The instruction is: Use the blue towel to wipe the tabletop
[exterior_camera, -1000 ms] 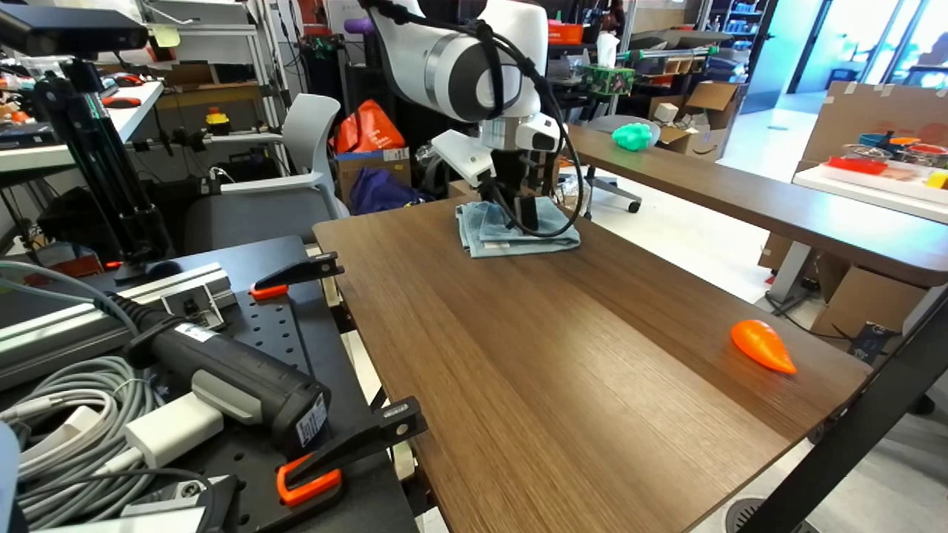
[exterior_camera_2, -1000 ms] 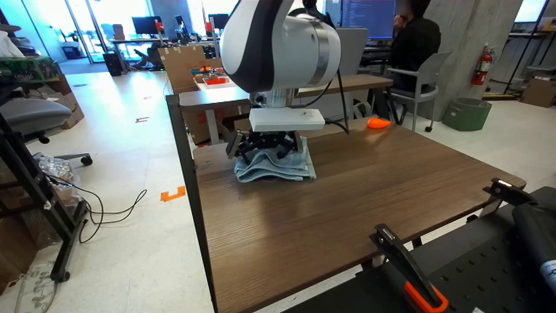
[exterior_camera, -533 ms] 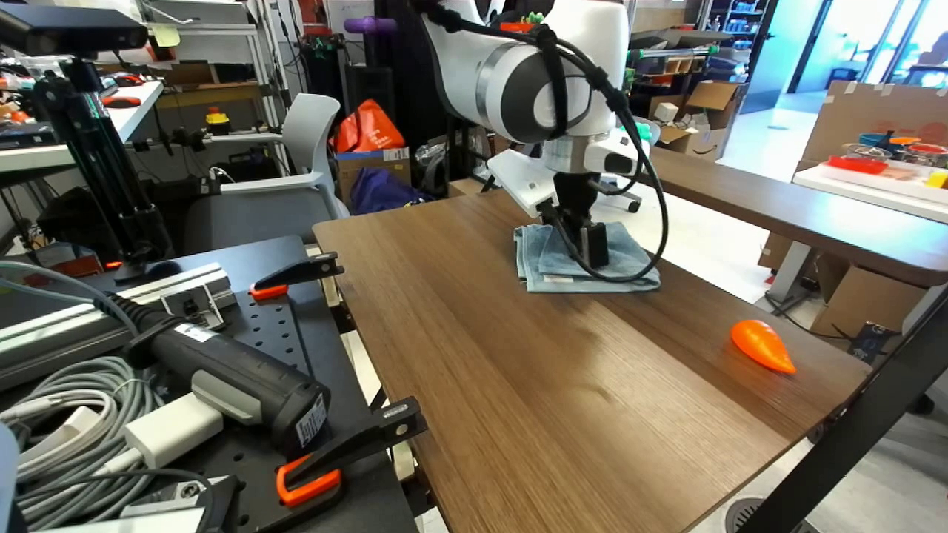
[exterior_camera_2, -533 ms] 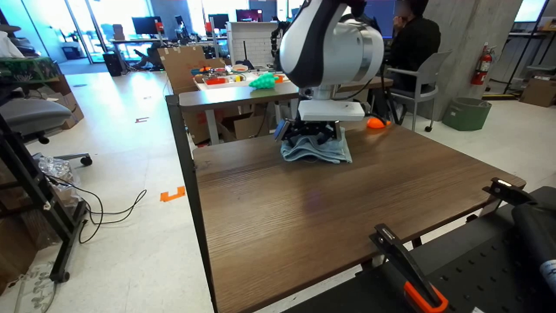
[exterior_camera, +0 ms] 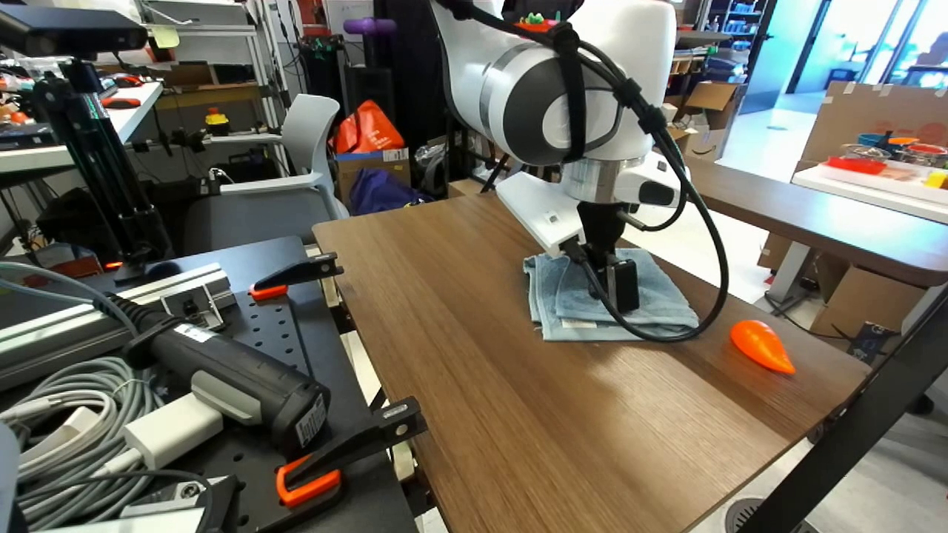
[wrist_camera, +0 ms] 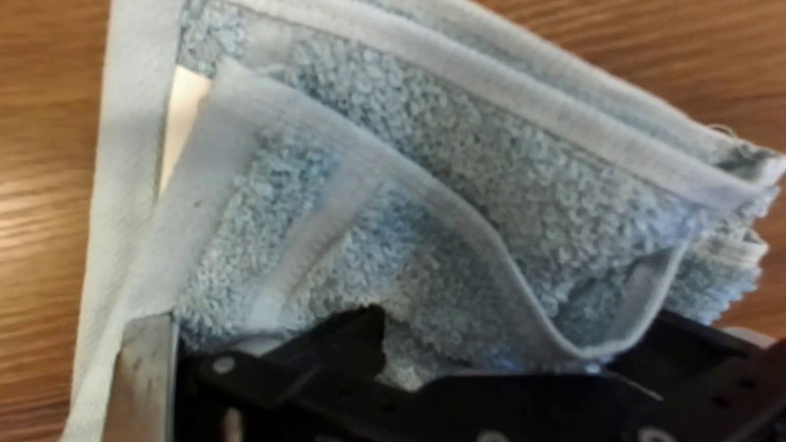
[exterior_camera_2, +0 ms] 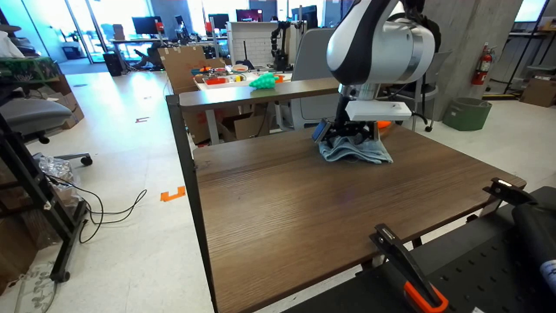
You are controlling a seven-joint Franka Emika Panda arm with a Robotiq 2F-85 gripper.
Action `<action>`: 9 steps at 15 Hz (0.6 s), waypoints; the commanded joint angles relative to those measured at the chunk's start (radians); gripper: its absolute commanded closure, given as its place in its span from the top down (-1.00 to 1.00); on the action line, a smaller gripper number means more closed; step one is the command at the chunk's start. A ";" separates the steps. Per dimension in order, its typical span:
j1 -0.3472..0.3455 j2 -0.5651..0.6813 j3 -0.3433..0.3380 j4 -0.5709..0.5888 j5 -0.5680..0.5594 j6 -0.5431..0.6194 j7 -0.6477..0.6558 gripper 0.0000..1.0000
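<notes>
- In an exterior view: holds the gripper [exterior_camera_2: 347, 134] low, down in the folds of the blue towel [exterior_camera_2: 356, 153], on the tabletop [exterior_camera_2: 286, 208]. Sets the fingers [exterior_camera_2: 321, 130] well apart, with cloth humped up between. Cannot tell from here whether pinching that hump or only pressing on it. Places the towel near the tabletop's far edge as seen from this side. Shows beyond that edge a bumpy green object [exterior_camera_2: 263, 81] on a separate table [exterior_camera_2: 226, 96].
- In an exterior view: leans the white arm [exterior_camera: 641, 52] in from the top, with a black cable [exterior_camera: 628, 92] looping down in front of the towel. Shows the towel folded roughly square on the wood grain, near the orange object [exterior_camera: 763, 346] but apart, with a strip of bare tabletop between. Lines up two clamps [exterior_camera: 378, 435] along the left edge, well apart from the towel.
- In the wrist view: fills most of the frame with looped cloth in several layers, with wood grain to both sides. Reveals a cream label [wrist_camera: 181, 116] between layers at upper left. Runs the black linkage [wrist_camera: 522, 399] along the bottom, in among the folds, with a metal-faced finger [wrist_camera: 141, 380] at lower left. Curves one hem down to the linkage. Cannot tell here, either, whether gripping the cloth.
</notes>
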 commanded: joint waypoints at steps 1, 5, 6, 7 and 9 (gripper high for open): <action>-0.005 -0.011 -0.005 -0.019 0.012 0.001 -0.034 1.00; -0.030 -0.036 0.001 -0.072 0.009 0.017 -0.074 1.00; -0.030 -0.037 0.001 -0.072 0.009 0.018 -0.075 1.00; -0.030 -0.037 0.001 -0.072 0.009 0.018 -0.075 1.00; 0.005 -0.029 -0.025 -0.062 -0.004 0.006 -0.047 1.00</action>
